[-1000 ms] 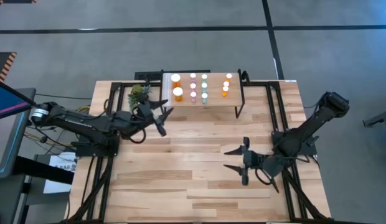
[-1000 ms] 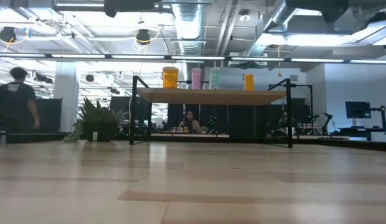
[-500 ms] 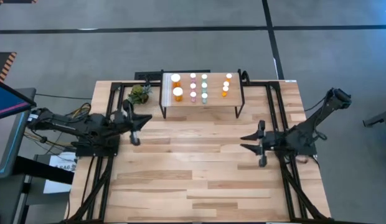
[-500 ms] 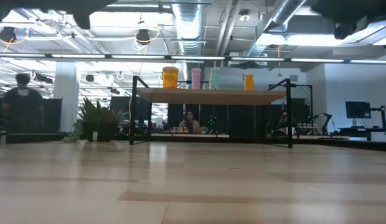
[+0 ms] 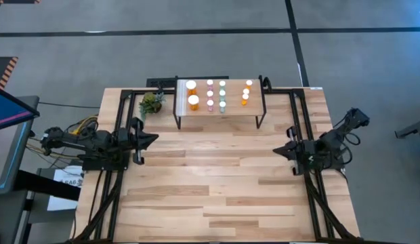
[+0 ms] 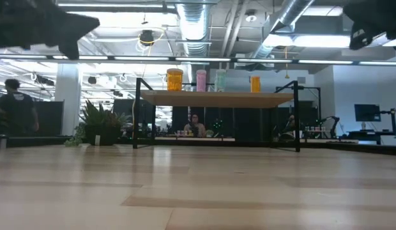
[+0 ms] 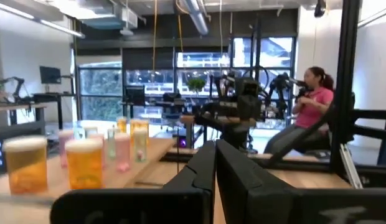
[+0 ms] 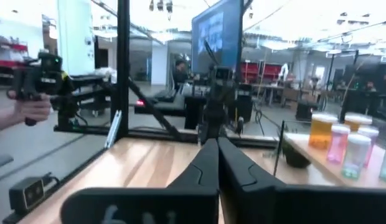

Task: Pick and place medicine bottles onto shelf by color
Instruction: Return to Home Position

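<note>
Bench [image 5: 217, 196] planks fill the lower middle of the high view, and the shelf [image 5: 233, 95] stands at the far edge, midway between the two arms. The left end effector [image 7: 213, 146] sits at the bench's left edge on a folded arm, its two fingers pressed together on nothing. The right end effector [image 8: 210, 144] sits at the right edge, fingers also pressed together and empty. Both are well apart from the shelf.

Every medicine bottle in view stands upright on the shelf top, sorted in columns. Two big orange bottles [image 5: 194, 102] are at the left end, then come pink bottles [image 5: 210, 93], teal bottles [image 5: 222, 93] just beside them, and small orange bottles [image 5: 246, 91] toward the right end. A small plant [image 5: 151, 103] sits on the bench near the shelf's left end.

To handle, these look like light, stiff plastic cylinders with smooth round walls, likely to slip or tip if nudged. The best hold seems to be across the body below the white cap, fingers on opposite sides. The big ones call for a wider spread. The pink and teal columns stand close, leaving a finger little room between them.
</note>
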Motion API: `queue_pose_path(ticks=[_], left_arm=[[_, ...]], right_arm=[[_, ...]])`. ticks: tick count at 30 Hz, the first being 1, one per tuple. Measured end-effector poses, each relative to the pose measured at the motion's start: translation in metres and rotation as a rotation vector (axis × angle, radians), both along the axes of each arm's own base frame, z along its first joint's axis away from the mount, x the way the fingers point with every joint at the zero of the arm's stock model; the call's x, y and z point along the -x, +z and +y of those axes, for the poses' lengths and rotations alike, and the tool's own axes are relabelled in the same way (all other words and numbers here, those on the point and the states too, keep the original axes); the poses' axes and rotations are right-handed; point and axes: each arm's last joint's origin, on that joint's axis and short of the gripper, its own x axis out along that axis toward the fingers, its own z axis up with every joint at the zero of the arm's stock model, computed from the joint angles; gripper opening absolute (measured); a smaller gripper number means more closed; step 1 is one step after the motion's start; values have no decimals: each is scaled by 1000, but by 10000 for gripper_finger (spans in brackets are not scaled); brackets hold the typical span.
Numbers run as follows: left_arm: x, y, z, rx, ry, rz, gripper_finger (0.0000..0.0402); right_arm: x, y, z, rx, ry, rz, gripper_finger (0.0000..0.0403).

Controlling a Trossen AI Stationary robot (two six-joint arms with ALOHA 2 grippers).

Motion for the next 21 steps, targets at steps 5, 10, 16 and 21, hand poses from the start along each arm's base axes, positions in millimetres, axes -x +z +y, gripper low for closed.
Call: queue_pose_path(ticks=[5, 10, 16, 21], left_arm=[[2, -15, 0, 48, -20, 75, 0], [1, -23, -1, 41, -61, 157, 0], [0, -29, -2, 31, -87, 219, 0], [0, -30, -2, 18, -95, 228, 0]], right_arm=[[0, -22, 0, -10, 5, 23, 16], [-3, -34, 0, -73, 2, 70, 4], [-3, -35, 0, -124, 4, 82, 8], [-3, -37, 0, -136, 5, 94, 6]])
